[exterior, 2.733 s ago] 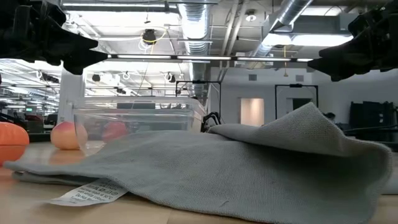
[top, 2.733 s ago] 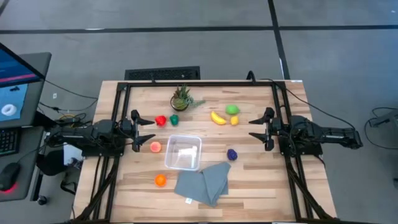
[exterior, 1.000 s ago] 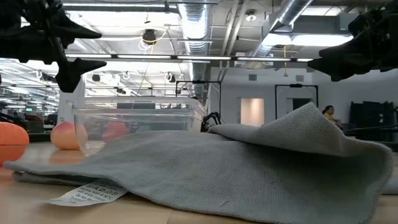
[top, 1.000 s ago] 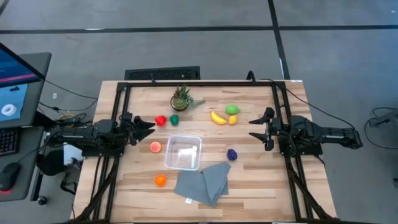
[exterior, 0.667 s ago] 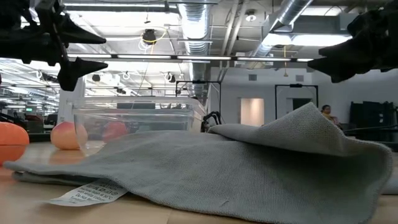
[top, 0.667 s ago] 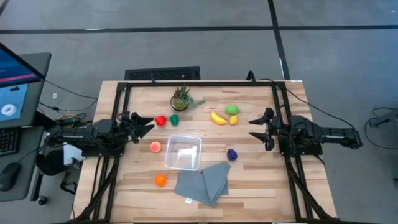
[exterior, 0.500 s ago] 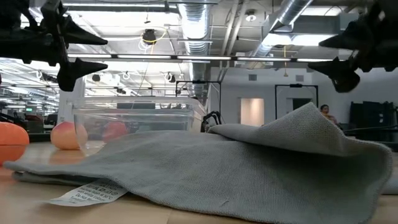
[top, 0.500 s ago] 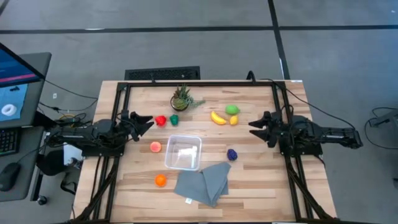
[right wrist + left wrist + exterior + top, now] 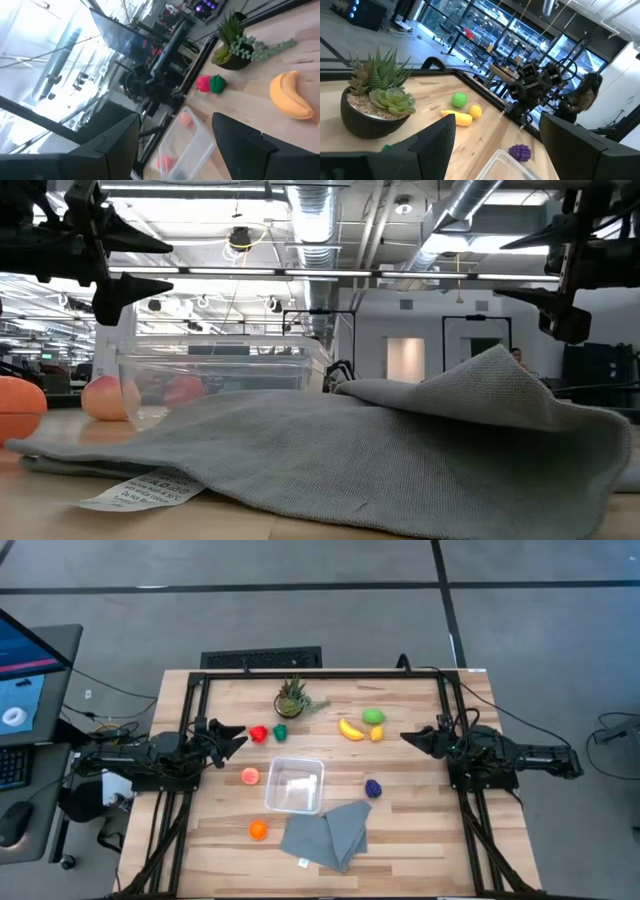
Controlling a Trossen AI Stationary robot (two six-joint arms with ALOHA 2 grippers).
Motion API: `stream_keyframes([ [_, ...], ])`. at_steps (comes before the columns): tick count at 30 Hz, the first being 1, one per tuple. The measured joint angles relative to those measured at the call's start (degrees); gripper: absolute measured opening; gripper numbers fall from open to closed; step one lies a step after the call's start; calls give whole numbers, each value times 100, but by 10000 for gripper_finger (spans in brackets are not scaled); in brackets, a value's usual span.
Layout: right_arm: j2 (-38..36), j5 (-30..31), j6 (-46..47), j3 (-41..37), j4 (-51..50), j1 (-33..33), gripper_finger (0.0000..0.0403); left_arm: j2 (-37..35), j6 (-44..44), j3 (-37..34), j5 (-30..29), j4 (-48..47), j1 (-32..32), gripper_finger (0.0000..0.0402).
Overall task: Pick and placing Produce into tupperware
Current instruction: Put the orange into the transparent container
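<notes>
The tupperware sits empty at mid-table, produce scattered around it; nothing has been loaded yet. The left gripper, jaws parted, is poised beside the red fruit; a descent and grasp are called for. The right gripper is held released, empty.

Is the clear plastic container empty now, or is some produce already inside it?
Empty. In the high view the tupperware shows only bare floor; the peach-pink fruit lies on the table beside it.
</notes>
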Motion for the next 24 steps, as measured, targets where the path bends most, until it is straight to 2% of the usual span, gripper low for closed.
stream_keyframes([
  [5,7,121,-38,9,-254,-2,276,0,276,7,9,-49,0,274],
  [11,204,138,-1324,15,-275,0,276,0,877,9,-88,-45,2,274],
  [20,295,134,-1342,13,-280,22,276,0,554,9,-81,-49,2,274],
  [24,295,118,-961,14,-281,22,276,0,204,9,333,-56,2,274],
])
